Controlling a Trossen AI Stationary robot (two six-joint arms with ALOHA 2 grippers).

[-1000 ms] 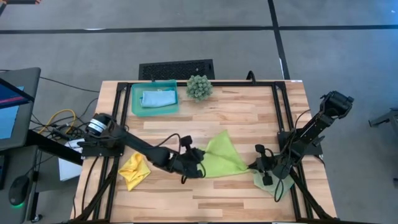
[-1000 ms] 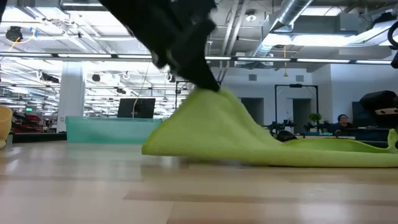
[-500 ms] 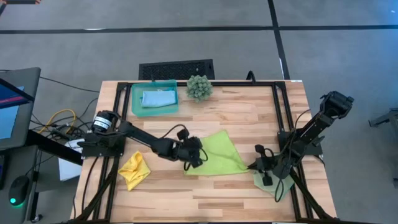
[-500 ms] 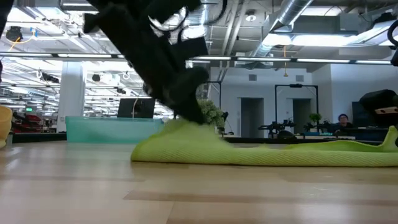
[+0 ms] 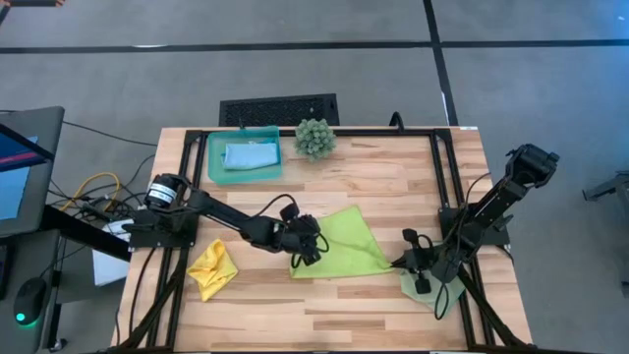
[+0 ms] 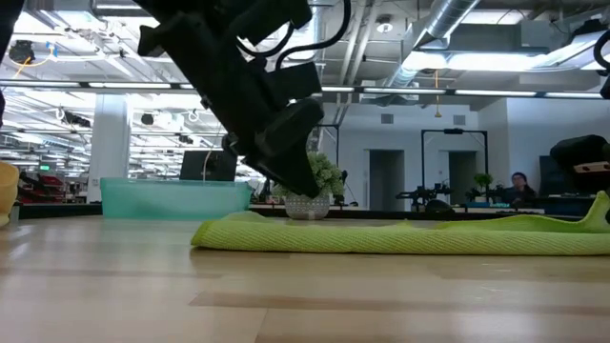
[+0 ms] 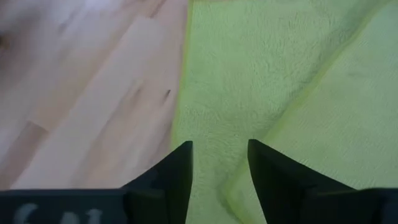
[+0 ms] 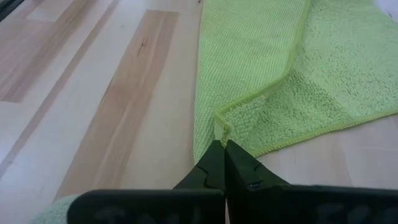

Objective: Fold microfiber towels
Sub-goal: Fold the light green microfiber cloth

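Item: lime green towel [image 5: 346, 246], folded over, flat at centre of the bench [image 5: 393, 172].
Left gripper [image 5: 307, 248] at its left edge, fingers apart, nothing held.
Right gripper [image 5: 401, 263] at its right corner, fingers together, pinching that corner.
Advice: lower the left gripper to the towel's near left corner, grip it and align the fold.
Container: teal tray [image 5: 217, 175], upper left, holds 1 light blue towel [image 5: 250, 155].
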